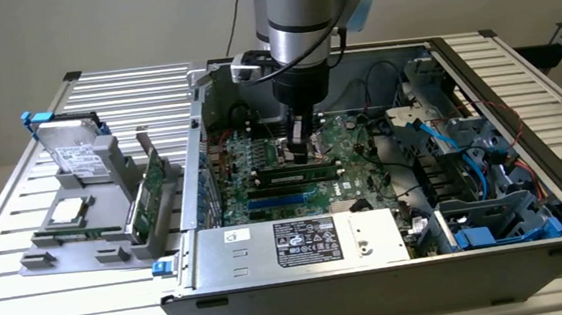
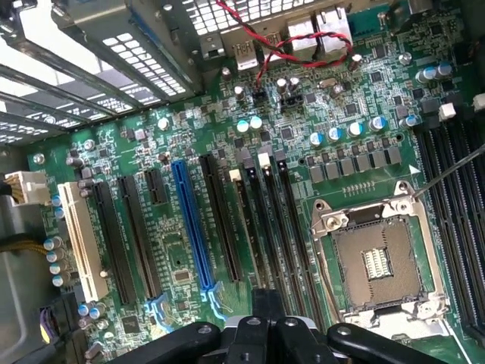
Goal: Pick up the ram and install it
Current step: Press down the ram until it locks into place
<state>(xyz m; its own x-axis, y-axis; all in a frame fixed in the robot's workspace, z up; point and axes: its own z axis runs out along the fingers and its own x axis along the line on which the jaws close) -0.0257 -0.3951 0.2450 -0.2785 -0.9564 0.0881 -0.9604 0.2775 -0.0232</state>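
— Where's the ram (image 1: 298, 176)?

— In the exterior view, down on the board (image 1: 346, 132) inside the open case (image 1: 272, 282). Runs lengthwise along the slots (image 1: 296, 200), just under the gripper (image 1: 302, 154). Looks level with its slot, which suits a stick meant to go straight down into it.

— Seated, or just resting there?

— Can't tell. Too close between gripper and stick to judge contact either.

— Clamped or let go?

— Not clamped; the gripper's shut on nothing. From the wrist view, just the gripper's (image 2: 261, 334) dark body at the edge, aimed down over the long slots (image 2: 273, 227) beside the socket (image 2: 375, 265).

— Why so upright?

— Probably for a straight vertical push, keeping clear of the cables and case walls.

— And the green board outside, at the exterior view's left?

— A card (image 1: 146, 197), taller and wider, standing in a grey rack (image 1: 103, 236). Not the ram.
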